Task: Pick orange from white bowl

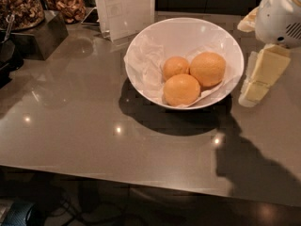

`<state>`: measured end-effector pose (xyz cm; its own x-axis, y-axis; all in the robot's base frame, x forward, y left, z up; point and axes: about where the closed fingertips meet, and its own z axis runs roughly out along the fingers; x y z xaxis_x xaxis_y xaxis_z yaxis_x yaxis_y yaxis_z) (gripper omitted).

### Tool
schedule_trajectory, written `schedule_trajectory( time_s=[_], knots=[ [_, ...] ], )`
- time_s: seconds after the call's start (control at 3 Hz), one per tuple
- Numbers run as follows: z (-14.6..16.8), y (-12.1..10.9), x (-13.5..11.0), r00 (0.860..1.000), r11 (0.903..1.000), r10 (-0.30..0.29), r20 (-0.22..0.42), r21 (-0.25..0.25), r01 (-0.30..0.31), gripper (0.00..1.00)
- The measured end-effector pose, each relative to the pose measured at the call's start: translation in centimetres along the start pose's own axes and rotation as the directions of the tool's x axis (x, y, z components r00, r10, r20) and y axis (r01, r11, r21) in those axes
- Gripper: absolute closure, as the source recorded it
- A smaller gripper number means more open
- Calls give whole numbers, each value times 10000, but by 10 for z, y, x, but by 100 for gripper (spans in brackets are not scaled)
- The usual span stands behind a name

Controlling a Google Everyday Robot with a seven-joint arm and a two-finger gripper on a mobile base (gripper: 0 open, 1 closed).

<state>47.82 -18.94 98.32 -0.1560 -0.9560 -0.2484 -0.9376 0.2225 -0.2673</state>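
Observation:
The white bowl stands on the grey table, lined with crumpled white paper. Three oranges lie in it. The orange, the roundest and deepest in colour, lies at the right of the group. A smaller orange touches it on the left, and a paler, flatter one lies in front. My gripper hangs cream-coloured at the right, just outside the bowl's right rim, pointing down and left, with the white wrist above it. It holds nothing that I can see.
A white sign card stands just behind the bowl. A dark box and jars of nuts stand at the far left. The table's front edge runs across the bottom.

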Motion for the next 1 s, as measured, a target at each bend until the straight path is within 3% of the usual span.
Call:
schedule_trajectory(
  time_s=[0.33, 0.67, 1.0],
  knots=[
    [18, -22, -25, 9984, 9985, -476, 308, -257, 484, 0],
    [18, -22, -25, 9984, 9985, -476, 308, -257, 484, 0],
    [18, -22, -25, 9984, 9985, -475, 308, -257, 483, 19]
  ],
)
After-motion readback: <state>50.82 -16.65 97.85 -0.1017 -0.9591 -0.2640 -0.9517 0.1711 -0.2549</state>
